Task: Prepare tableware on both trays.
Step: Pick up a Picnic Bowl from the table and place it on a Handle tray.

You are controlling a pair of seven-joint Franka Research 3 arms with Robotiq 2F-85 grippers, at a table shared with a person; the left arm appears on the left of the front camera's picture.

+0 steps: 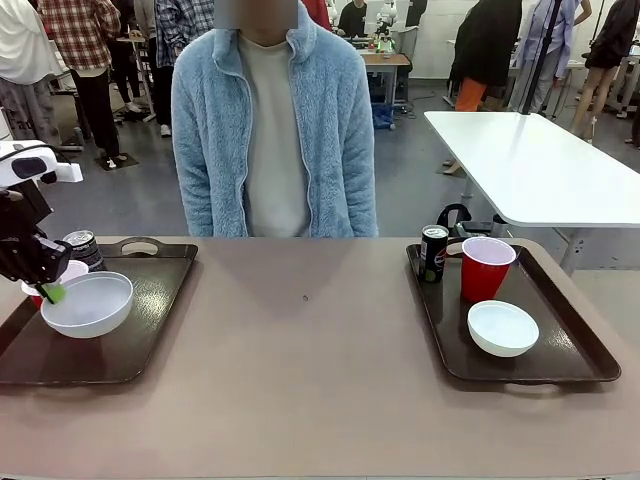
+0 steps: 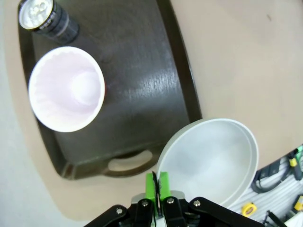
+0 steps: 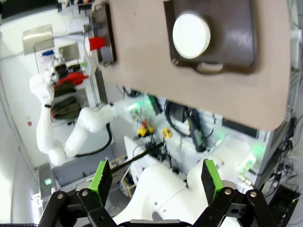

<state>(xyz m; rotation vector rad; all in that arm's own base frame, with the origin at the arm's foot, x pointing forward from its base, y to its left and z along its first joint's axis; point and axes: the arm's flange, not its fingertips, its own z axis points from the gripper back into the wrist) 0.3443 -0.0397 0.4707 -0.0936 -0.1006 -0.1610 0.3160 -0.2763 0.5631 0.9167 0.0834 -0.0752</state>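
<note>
1. Well, the left arm comes in low from the desk's (image 1: 310, 370) left edge, its wrist bent down over the left tray (image 1: 130, 350) (image 2: 137, 99).
2. The left gripper (image 1: 50, 293) (image 2: 156, 186) is nearly closed, its green pads pinching the left rim of a white bowl (image 1: 95, 305) (image 2: 215, 161).
3. That bowl is held open side up in the air by the near end of the left tray, mostly outside it.
4. Just beyond the bowl stands a red cup (image 1: 72, 270) (image 2: 66, 90), upright, with a can (image 1: 84, 248) (image 2: 47, 19) at the tray's far end.
5. The right gripper (image 3: 156, 182) is held high, well away from the desk, jaws spread wide and gripping nothing.
6. On the right tray (image 1: 560, 345) (image 3: 232, 42) a second can (image 1: 433, 253) and second cup (image 1: 487, 268) stand at the far end, with a second bowl (image 1: 502, 327) (image 3: 191, 35) nearer.
7. A person (image 1: 270, 120) in a pale blue fleece stands at the far side.
</note>
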